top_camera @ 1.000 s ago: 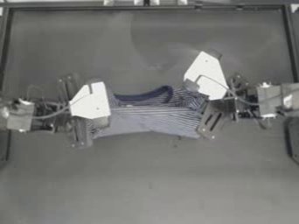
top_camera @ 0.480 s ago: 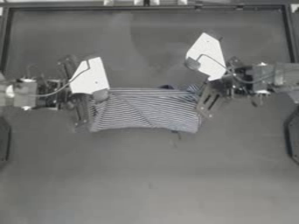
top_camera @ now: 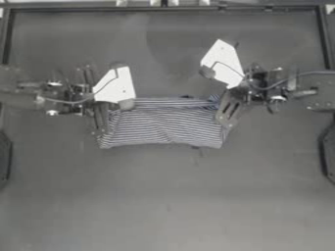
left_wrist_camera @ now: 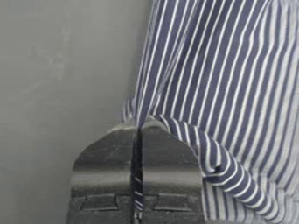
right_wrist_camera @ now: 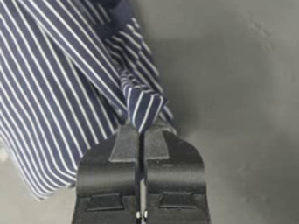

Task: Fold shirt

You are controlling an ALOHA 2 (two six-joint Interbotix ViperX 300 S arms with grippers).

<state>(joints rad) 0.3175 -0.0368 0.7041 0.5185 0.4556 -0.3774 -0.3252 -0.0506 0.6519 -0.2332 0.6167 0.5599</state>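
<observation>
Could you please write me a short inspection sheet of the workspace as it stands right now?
Surface: dark table, bare around the cloth.
Job's things: striped shirt stretched flat between both arms, near the middle.
Clutter: nothing seen.
Grippers: left claw shut on the shirt's left edge; right claw shut on its right edge.
Cables: dark grey cable on the left arm, another cable on the right arm.
Surroundings: raised frame along the table's far edge.

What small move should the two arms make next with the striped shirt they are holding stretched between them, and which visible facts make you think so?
Probably lower both arms together and lay the fabric flat. The left gripper is shut on the shirt at its left edge, the right gripper is shut on its right edge, and the cloth spans between them as a taut band over the table, seemingly ready to set down.
</observation>
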